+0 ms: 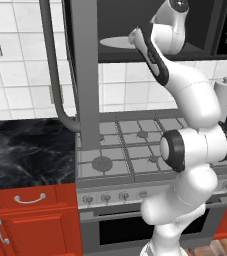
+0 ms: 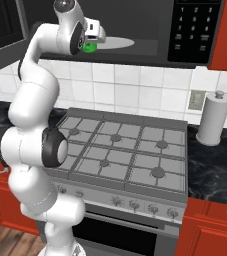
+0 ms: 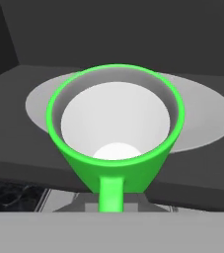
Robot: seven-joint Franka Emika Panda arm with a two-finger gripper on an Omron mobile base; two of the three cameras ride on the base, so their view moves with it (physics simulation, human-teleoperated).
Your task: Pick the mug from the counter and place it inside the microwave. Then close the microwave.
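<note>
A: The mug (image 3: 117,133) sits right in front of the hand camera, rim up, white inside, its green handle pointing back toward us at the bottom of that view. Where do we place it in the room?

B: From the right base view we see a small patch of green (image 2: 89,47) just under the white hand, at the front edge of the microwave (image 2: 150,27) opening. In the hand view the pale round turntable (image 3: 202,116) lies behind and below the mug, so we take it to be over the near part of that plate. Whether the mug's bottom touches the plate, we cannot tell.

A: And the tool (image 2: 91,42)?

B: We see the handle running down into the spot where the fingers rise, and the mug is carried at the hand with nothing else under it that we can make out. So we read the tool as closed on the mug's handle, though the fingertips themselves are hidden.

A: The microwave door (image 1: 82,70)?

B: Swung open to the left in the left base view, with its long curved grey handle (image 1: 52,75) hanging to the left of the stovetop (image 2: 120,150). The keypad (image 2: 192,27) is to the right of the opening.

A: The table (image 1: 27,150)?

B: Black and veined on both sides of the stove. A paper towel roll (image 2: 212,120) stands upright on the right part.
</note>
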